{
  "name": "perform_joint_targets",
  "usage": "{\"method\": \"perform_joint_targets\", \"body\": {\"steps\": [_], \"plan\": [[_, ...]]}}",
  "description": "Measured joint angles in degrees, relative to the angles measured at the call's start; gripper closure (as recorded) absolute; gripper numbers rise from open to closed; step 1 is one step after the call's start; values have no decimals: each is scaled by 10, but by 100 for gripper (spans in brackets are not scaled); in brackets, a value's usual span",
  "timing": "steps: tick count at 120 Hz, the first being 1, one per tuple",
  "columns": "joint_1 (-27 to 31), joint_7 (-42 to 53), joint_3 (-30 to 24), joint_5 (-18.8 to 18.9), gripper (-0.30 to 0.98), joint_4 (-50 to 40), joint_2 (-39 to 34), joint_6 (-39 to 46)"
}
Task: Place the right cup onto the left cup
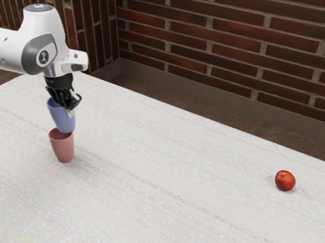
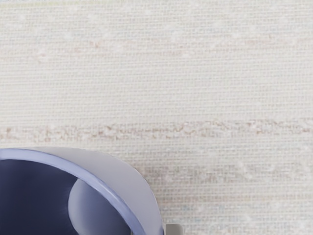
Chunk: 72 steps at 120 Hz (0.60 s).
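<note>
Under the tool (image 1: pixel 68 110), the blue cup (image 1: pixel 61 118) hangs pinched by its wall near the rim, one finger probably inside. Farther beneath the tool, the pink cup (image 1: pixel 62 146) stands on the tabletop (image 1: pixel 169 206). I judge the blue cup light, stiff and a little slippery; the rim wall is a sound place to hold, but off-centre, so a knock could tip it.
</note>
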Motion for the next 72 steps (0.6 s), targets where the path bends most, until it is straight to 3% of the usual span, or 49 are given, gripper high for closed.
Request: {"method": "perform_joint_targets", "body": {"steps": [72], "plan": [[32,-1,0,0,79,-6,6,5]]}}
